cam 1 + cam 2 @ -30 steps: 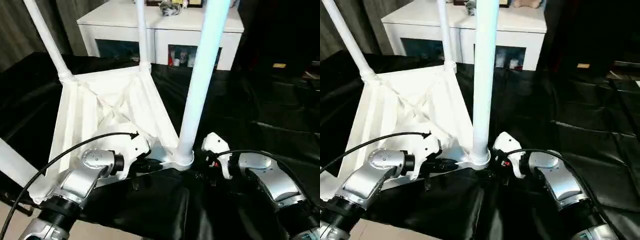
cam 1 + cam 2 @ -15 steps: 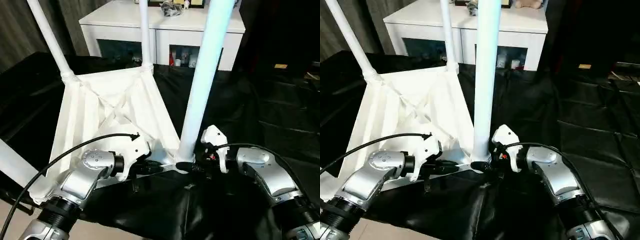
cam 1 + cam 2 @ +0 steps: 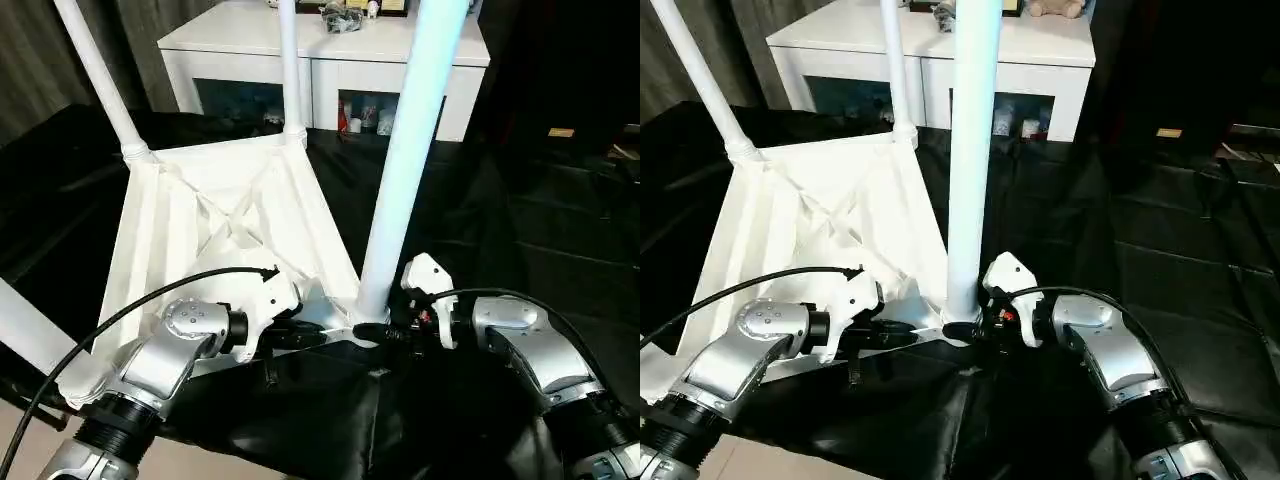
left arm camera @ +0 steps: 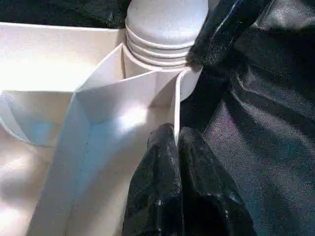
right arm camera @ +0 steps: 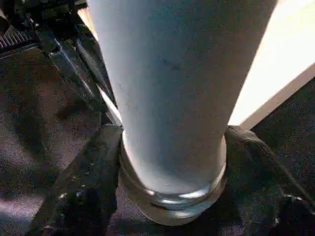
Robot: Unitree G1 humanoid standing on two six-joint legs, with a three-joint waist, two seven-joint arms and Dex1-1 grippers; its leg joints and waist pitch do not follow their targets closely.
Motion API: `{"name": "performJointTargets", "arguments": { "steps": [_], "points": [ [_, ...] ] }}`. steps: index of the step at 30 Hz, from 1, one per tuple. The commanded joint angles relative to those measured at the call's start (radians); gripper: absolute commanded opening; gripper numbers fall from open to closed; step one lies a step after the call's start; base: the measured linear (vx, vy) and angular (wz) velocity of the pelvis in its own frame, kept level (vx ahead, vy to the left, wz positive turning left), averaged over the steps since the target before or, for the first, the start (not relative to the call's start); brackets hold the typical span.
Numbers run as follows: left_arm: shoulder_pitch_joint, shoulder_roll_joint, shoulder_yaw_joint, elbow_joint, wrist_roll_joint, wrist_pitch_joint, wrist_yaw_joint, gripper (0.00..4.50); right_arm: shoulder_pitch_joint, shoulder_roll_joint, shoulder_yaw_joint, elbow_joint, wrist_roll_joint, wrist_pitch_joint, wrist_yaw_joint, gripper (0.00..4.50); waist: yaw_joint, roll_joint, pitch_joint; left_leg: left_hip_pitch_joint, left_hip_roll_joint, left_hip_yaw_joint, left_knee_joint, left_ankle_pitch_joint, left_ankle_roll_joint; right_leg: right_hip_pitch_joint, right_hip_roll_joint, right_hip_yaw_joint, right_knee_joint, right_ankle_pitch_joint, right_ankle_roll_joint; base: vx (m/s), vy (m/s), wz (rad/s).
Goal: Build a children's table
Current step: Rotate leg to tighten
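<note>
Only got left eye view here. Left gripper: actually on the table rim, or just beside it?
Observer: On it. Left wrist view shows the left gripper pinching the tabletop's thin rim, one finger on each side.
Operator: Right gripper?
Observer: Right wrist view: the right gripper straddles the near leg at its base, a finger against each side.
Operator: Leg seated?
Observer: Left wrist view shows its ringed collar meeting the tabletop's corner. How deep it sits I can't tell.
</note>
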Motion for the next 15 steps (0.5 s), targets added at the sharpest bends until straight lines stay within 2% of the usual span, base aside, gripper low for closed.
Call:
{"name": "performJointTargets", "arguments": {
  "steps": [1, 3, 5, 7, 8, 10, 11, 12, 13, 15],
  "points": [
    [0.019, 0.000, -0.012, -0.015, -0.012, 0.012, -0.015, 0.00, -0.002, 0.003, 0.004, 0.008, -0.003, 0.009, -0.005, 2.76, 0.002, -0.020, -0.055, -0.003, 0.019, 0.004, -0.064, -0.137, 0.083, 0.055, -0.031, 0.023, -0.044, -0.118, -0.256, 0.000, 0.000, 0.00],
    [0.008, -0.017, -0.004, 0.016, 0.015, 0.020, 0.046, 0.00, 0.000, 0.040, -0.014, 0.028, -0.014, 0.022, -0.078, 2.73, 0.000, -0.019, -0.054, -0.004, 0.020, 0.004, -0.065, -0.140, 0.079, 0.053, -0.031, 0.023, -0.045, -0.128, -0.254, 0.000, 0.000, 0.00],
    [-0.004, -0.033, 0.004, 0.042, 0.031, 0.026, 0.093, 0.00, -0.001, 0.069, -0.029, 0.046, -0.021, 0.028, -0.138, 2.72, -0.001, -0.020, -0.048, -0.004, 0.018, 0.003, -0.070, -0.181, 0.057, 0.050, -0.032, 0.024, -0.055, -0.210, -0.236, 0.000, 0.000, 0.00],
    [-0.046, -0.081, 0.027, 0.122, 0.070, 0.039, 0.221, 0.00, -0.003, 0.150, -0.070, 0.083, -0.040, 0.046, -0.307, 2.71, -0.009, -0.021, -0.042, 0.002, 0.016, 0.001, -0.077, -0.259, 0.014, 0.043, -0.031, 0.024, -0.068, -0.347, -0.189, 0.000, 0.000, 0.00],
    [-0.061, -0.100, 0.040, 0.151, 0.076, 0.047, 0.267, 0.00, -0.004, 0.179, -0.086, 0.091, -0.043, 0.057, -0.366, 2.71, -0.011, -0.022, -0.039, 0.005, 0.015, 0.001, -0.079, -0.282, 0.006, 0.040, -0.030, 0.024, -0.072, -0.384, -0.178, -0.051, -0.005, -0.02],
    [-0.099, -0.153, 0.075, 0.218, 0.080, 0.053, 0.377, 0.00, -0.006, 0.256, -0.136, 0.104, -0.050, 0.092, -0.533, 2.70, -0.019, -0.023, -0.038, 0.005, 0.010, -0.006, -0.084, -0.318, -0.023, 0.039, -0.031, 0.023, -0.079, -0.470, -0.131, -0.053, -0.004, -0.02],
    [-0.099, -0.153, 0.075, 0.218, 0.080, 0.053, 0.377, 0.00, -0.006, 0.256, -0.136, 0.104, -0.050, 0.092, -0.533, 2.70, -0.019, -0.023, -0.038, 0.005, 0.010, -0.006, -0.084, -0.318, -0.023, 0.039, -0.031, 0.023, -0.079, -0.470, -0.131, 0.000, 0.000, 0.00],
    [-0.114, -0.176, 0.088, 0.243, 0.080, 0.058, 0.422, 0.00, -0.006, 0.287, -0.154, 0.108, -0.055, 0.109, -0.601, 2.70, -0.022, -0.024, -0.038, 0.006, 0.007, -0.008, -0.083, -0.337, -0.020, 0.034, -0.033, 0.022, -0.090, -0.528, -0.102, 0.000, 0.000, 0.00],
    [-0.137, -0.209, 0.100, 0.279, 0.088, 0.062, 0.491, 0.00, -0.003, 0.326, -0.161, 0.118, -0.085, 0.113, -0.697, 2.70, -0.023, -0.020, -0.038, 0.009, 0.007, -0.008, -0.083, -0.342, -0.023, 0.030, -0.032, 0.022, -0.094, -0.534, -0.094, 0.000, 0.000, 0.00],
    [-0.159, -0.238, 0.102, 0.314, 0.106, 0.062, 0.562, 0.00, -0.001, 0.361, -0.157, 0.129, -0.118, 0.098, -0.779, 2.70, -0.024, -0.021, -0.040, 0.007, 0.005, -0.010, -0.084, -0.344, -0.025, 0.029, -0.032, 0.022, -0.095, -0.533, -0.085, 0.000, 0.000, 0.00]
  ]
}}
